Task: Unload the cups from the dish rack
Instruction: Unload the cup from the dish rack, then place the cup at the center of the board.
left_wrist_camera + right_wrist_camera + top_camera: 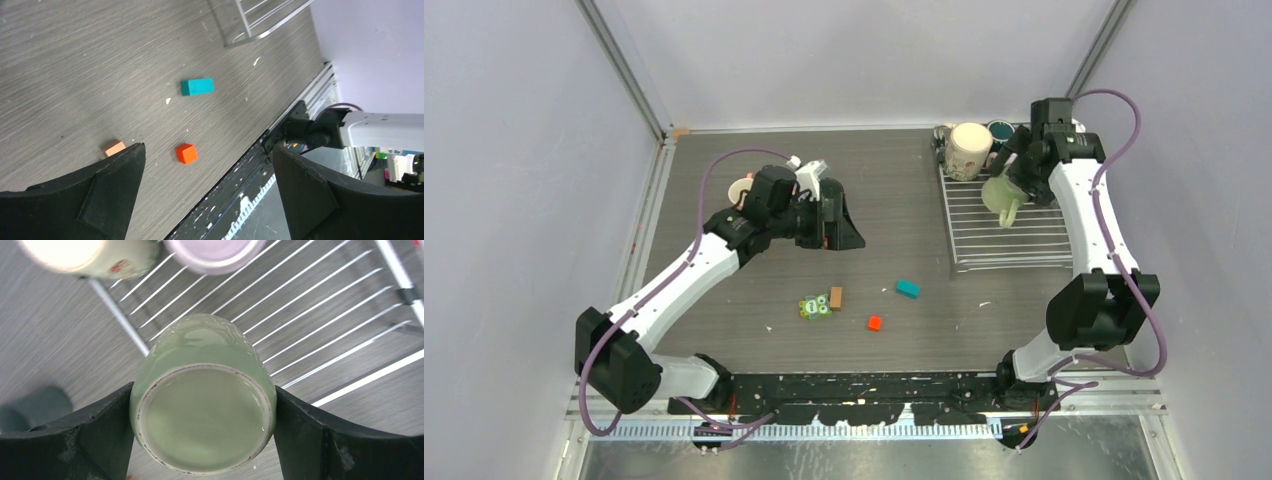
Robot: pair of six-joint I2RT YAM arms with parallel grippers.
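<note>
**Right wrist view:** my right tool point(202, 390) pinches the pale green mug point(202, 425) from both sides. Its glossy round base faces the lens, over the thin parallel wires of the dish rack point(320, 305). A mauve mug point(215, 249) and a cream mug point(85, 252) sit beyond.

**Top view only:** I see the green mug's looped handle, and a dark teal mug point(1001, 130) behind the cream one.

**Left wrist view:** my left tool point(207, 195) is spread wide above the grained counter point(75, 60), near a teal block point(197, 86) and an orange cube point(186, 153).
</note>
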